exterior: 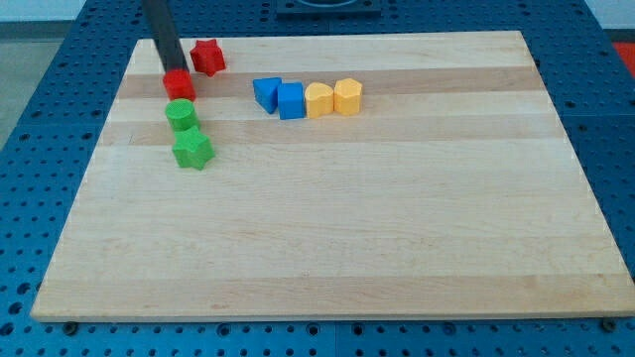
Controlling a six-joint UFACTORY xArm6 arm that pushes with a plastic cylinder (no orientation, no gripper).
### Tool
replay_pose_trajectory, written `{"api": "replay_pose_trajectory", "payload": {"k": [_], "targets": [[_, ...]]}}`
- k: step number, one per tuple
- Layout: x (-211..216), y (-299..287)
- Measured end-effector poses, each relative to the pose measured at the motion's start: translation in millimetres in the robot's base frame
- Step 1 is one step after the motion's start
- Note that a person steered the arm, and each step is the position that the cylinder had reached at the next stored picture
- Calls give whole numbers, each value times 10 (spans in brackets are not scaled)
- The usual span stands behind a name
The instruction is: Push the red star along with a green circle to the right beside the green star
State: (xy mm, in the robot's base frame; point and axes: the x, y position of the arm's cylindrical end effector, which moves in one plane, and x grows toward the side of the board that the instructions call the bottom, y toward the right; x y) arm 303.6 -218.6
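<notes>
The task looks barely started, as far as I can judge. The red star (207, 57) sits near the worktop's (327, 248) top-left corner, apart from the green star (192, 150), which lies lower down with the green circle (181, 114) touching its upper side. My tip (175, 73) stands just to the lower left of the red star, right at the upper edge of a second red block (179, 84), whose shape I cannot make out. This end effector is a plain rod: it has nothing to open or close and holds nothing, it only pushes. What remains is bringing the red star, together with the green circle, to rest at the green star's right side. No containers are present; a blue pair (279, 96) and a yellow pair (333, 98) line up further right.
</notes>
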Motion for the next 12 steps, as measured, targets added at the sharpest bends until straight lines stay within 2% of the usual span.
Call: {"api": "replay_pose_trajectory", "payload": {"k": [1, 2, 3, 4, 6, 8, 9, 10, 12], "targets": [[732, 0], [1147, -1], [1025, -26], [562, -179], [-869, -513], [-1111, 307], [-1099, 307], [-331, 325], [929, 325]]}}
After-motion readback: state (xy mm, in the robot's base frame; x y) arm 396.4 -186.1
